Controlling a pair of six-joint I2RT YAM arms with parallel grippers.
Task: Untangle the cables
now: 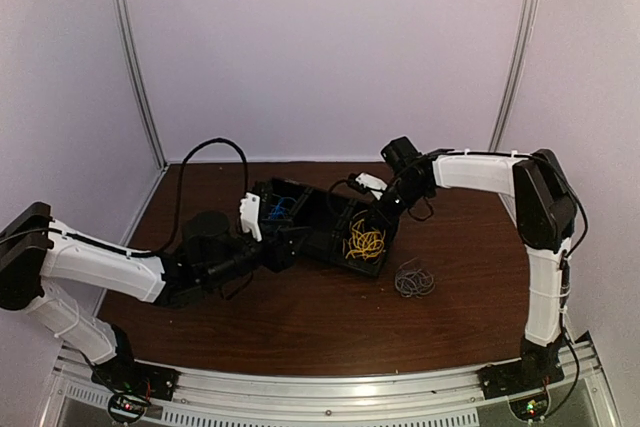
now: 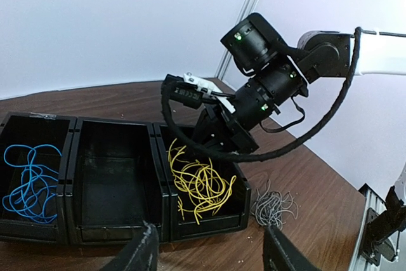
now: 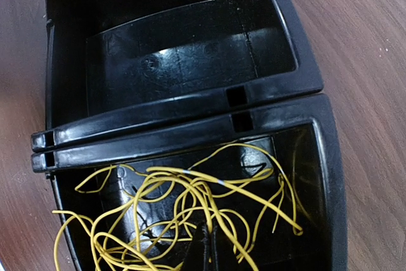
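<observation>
Broadly, the brown counter (image 1: 300, 317) is carrying a row of three black bins (image 2: 76, 226), and this row seems to be serving as sorting places, one colour for each bin. The right gripper (image 3: 206, 249) is reaching down into the right-end bin. Its jaws are pressing together and its tip is sitting among the strands of the yellow cable (image 2: 200, 185); whether a strand is being pinched, I cannot tell. The left gripper (image 2: 212, 255) is hovering well up in front of the bins, its jaws standing wide apart and holding nothing, probably waiting for its turn. The blue cable (image 2: 28, 185) is lying alone in the left-end bin, well apart from the right gripper. The grey cable (image 2: 273, 204) is lying on the counter just beside the yellow cable's bin, near the right gripper. I judge that the middle bin, which is holding no cable, is waiting for it.
</observation>
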